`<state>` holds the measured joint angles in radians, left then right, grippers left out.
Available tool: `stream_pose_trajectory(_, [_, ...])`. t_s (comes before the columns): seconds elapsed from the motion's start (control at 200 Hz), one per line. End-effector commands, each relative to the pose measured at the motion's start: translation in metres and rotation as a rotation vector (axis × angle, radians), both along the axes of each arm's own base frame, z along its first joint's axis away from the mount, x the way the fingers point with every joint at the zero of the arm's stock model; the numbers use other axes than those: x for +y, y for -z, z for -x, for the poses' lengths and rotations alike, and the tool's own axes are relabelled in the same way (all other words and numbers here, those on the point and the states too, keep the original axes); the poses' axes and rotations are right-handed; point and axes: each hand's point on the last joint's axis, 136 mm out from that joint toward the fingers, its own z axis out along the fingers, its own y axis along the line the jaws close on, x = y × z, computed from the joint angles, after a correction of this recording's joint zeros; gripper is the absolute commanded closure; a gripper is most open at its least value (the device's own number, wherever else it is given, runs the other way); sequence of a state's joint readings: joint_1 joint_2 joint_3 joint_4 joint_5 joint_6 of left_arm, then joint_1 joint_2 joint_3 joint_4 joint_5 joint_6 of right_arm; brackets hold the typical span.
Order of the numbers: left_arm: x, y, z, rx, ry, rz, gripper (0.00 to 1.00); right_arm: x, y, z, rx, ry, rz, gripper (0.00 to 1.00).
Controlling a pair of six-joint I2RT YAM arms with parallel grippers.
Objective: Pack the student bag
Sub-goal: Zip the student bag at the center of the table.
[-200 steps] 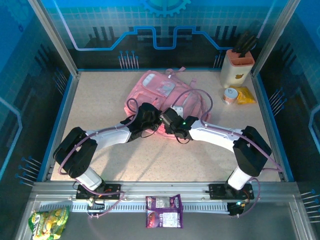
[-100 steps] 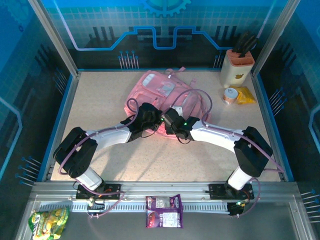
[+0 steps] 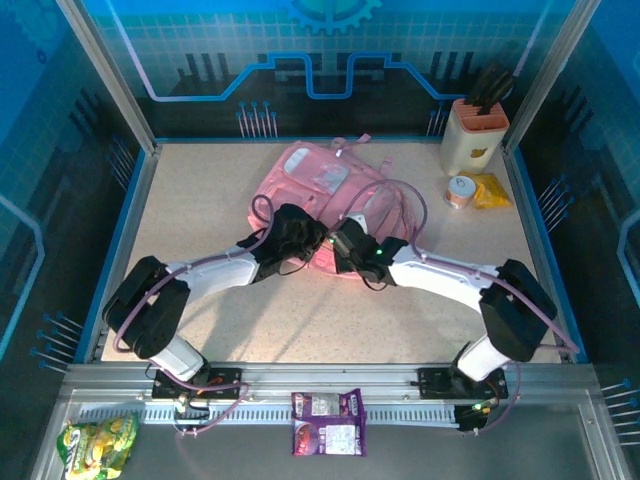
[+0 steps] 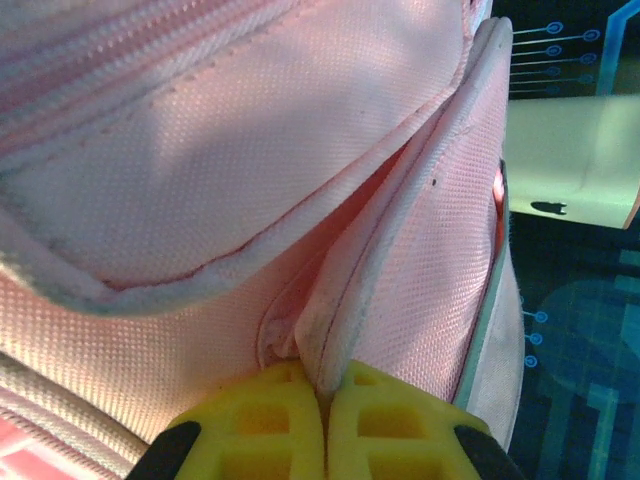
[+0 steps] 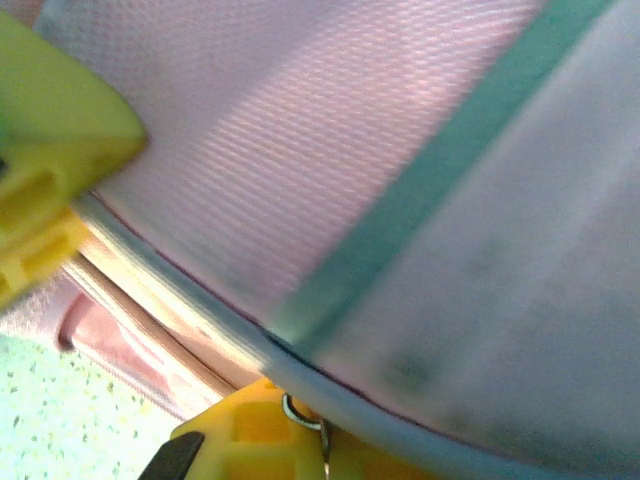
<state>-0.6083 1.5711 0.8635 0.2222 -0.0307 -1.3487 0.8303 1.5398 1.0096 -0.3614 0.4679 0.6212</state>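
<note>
Jaws on left gripper (image 4: pixel 325 388), right gripper (image 3: pixel 342 243) clamp student bag (image 3: pixel 318 176); I note knife block (image 3: pixel 473 136), tape roll (image 3: pixel 460 190) far right.

Counter (image 3: pixel 200 200): speckled beige, with a blue edge.
Back wall (image 3: pixel 330 50): blue panel printed with grid and circuit lines.
Frame posts (image 3: pixel 105 75): grey metal, slanting.
Light: bright, even.

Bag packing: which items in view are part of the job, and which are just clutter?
In the job: student bag; left gripper and right gripper, jaws shut on its fabric.
Lying about: knife block, tape roll, yellow packet, purple snack pack, green snack bag.
</note>
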Motion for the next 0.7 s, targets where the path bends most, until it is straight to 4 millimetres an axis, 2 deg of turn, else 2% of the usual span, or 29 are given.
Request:
stream_pose_trajectory(0.0, [0.046,-0.009,-0.010,-0.033,-0.032,-0.112,1.00,-0.037,-0.011,0.004,-0.025,-0.001,0.058,1.00])
stream_pose_trajectory(0.12, [0.068,-0.015,-0.017,-0.044,0.028,-0.208,1.00,-0.064,0.001,0.006,0.029,0.016,0.059,1.00])
stream_pose_trajectory(0.195, [0.072,-0.022,-0.023,-0.071,0.069,-0.225,1.00,-0.063,0.004,-0.003,0.030,-0.027,0.040,1.00])
stream_pose_trajectory(0.3, [0.075,-0.034,-0.035,-0.141,0.143,-0.264,1.00,-0.029,0.003,-0.002,0.034,-0.201,0.000,1.00])
stream_pose_trajectory(0.385, [0.079,-0.045,-0.049,-0.203,0.201,-0.251,0.99,0.017,0.002,0.012,0.054,-0.333,-0.056,1.00])
stream_pose_trajectory(0.455, [0.080,-0.056,-0.060,-0.276,0.268,-0.219,0.82,0.060,0.001,0.026,0.059,-0.429,-0.104,1.00])
stream_pose_trajectory(0.51, [0.083,-0.068,-0.060,-0.320,0.330,-0.186,0.68,0.084,-0.003,0.025,0.037,-0.441,-0.117,1.00])
stream_pose_trajectory(0.615, [0.101,-0.070,-0.050,-0.332,0.263,-0.176,0.45,0.108,-0.011,0.014,0.033,-0.375,-0.250,1.00])
stream_pose_trajectory(0.695, [0.108,-0.061,-0.031,-0.256,0.198,-0.123,0.38,0.110,-0.009,0.008,0.024,-0.336,-0.223,1.00])
